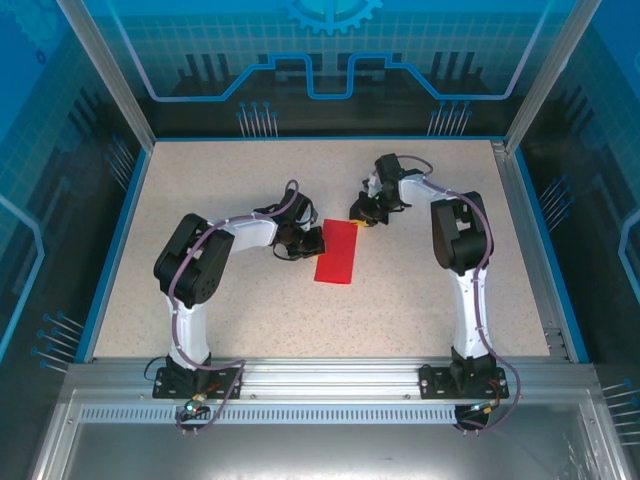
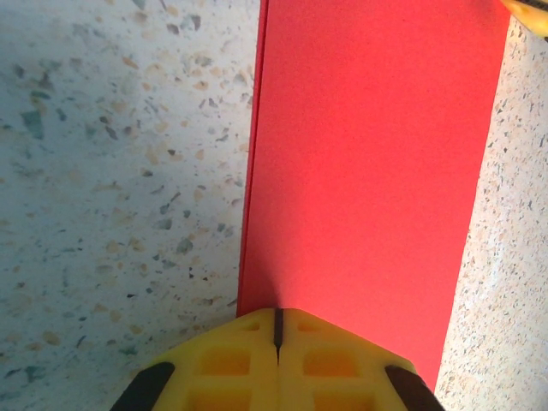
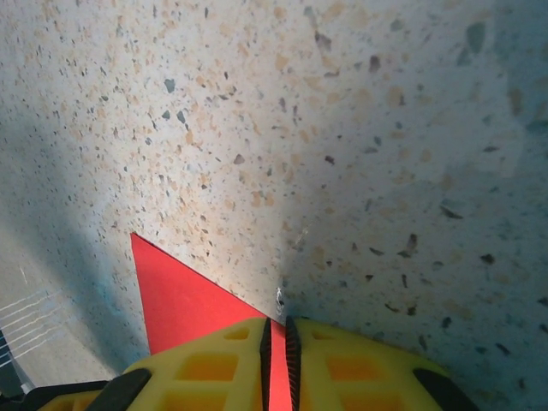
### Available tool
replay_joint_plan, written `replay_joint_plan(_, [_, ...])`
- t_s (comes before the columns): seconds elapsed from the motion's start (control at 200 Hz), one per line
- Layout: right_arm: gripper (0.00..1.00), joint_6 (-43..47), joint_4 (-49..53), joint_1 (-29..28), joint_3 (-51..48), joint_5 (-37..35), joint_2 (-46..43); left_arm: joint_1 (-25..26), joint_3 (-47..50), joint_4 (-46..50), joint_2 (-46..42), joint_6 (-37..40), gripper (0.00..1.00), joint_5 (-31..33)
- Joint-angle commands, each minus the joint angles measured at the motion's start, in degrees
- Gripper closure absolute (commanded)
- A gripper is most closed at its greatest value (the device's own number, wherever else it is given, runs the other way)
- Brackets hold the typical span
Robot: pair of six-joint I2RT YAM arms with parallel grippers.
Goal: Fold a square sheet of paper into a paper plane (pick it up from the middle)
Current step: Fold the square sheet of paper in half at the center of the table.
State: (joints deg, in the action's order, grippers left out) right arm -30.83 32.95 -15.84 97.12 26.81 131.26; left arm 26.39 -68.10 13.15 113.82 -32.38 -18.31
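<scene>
The red sheet of paper (image 1: 337, 252) lies on the speckled table (image 1: 230, 180) as a narrow rectangle, seemingly folded double along its left edge (image 2: 368, 171); it has no paper plane shape. My left gripper (image 1: 312, 240) is shut, its yellow tips (image 2: 276, 330) pinching the sheet's left long side. My right gripper (image 1: 364, 219) is partly open at the paper's far right corner. In the right wrist view a red strip runs between the jaws (image 3: 277, 336), and a red triangle of paper (image 3: 184, 300) sticks out to the left.
A blue rim (image 1: 118, 230) and metal frame posts (image 1: 105, 75) enclose the table. A yellow finger of the right gripper (image 2: 531, 10) peeks into the top right corner of the left wrist view. Bare tabletop lies on all sides of the paper.
</scene>
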Motion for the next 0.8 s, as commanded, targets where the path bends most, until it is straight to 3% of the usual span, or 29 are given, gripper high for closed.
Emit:
replay_joint_plan(0.0, [0.83, 0.50, 0.72, -0.29, -1.09, 0.40, -1.25, -0.16, 2.55, 7.39, 1.86, 1.83, 1.00, 1.87])
replay_joint_plan(0.28, [0.84, -2.57, -9.91, 0.13, -12.82, 4.04, -16.45, -0.11, 2.35, 7.56, 1.38, 1.62, 1.00, 1.89])
replay_joint_plan(0.625, [0.84, -10.36, -20.60, -8.60, -35.41, 2.43, -29.00, -0.16, 1.35, 8.63, 1.24, 2.97, 1.00, 2.16])
replay_joint_plan(0.795, [0.85, -11.86, -21.65, -13.57, -40.43, 1.15, -30.17, -0.22, 1.08, 8.70, 0.89, 2.72, 1.00, 2.12])
